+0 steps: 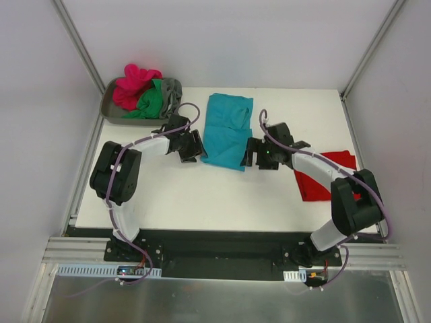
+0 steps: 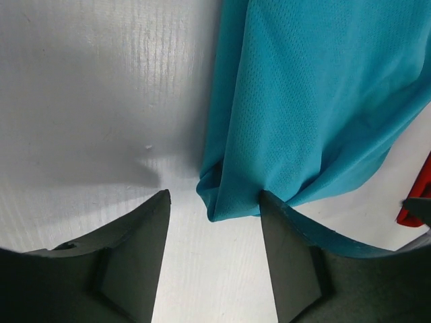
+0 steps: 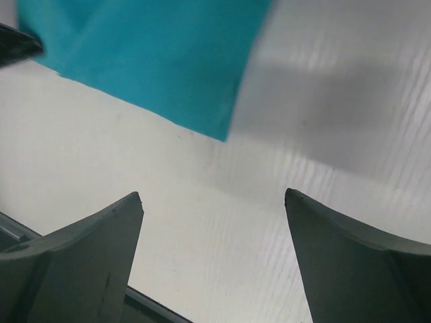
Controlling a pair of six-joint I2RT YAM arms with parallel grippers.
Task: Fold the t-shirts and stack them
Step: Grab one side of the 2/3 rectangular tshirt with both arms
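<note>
Five t-shirts (image 1: 227,131) (three in the tray (image 1: 106,108)); left tool (image 2: 215,196), right tool (image 3: 214,194) both released.

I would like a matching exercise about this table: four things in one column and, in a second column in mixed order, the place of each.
Things:
1. soft teal cloth t-shirt
2. soft red cloth t-shirt
3. grey plastic tray
4. crumpled magenta-pink cloth shirt

Places:
A. far left corner of the table
B. piled in the tray
C. partly under the right arm
D. spread in the middle of the table

Pairs: 1-D, 2-C, 3-A, 4-B
</note>
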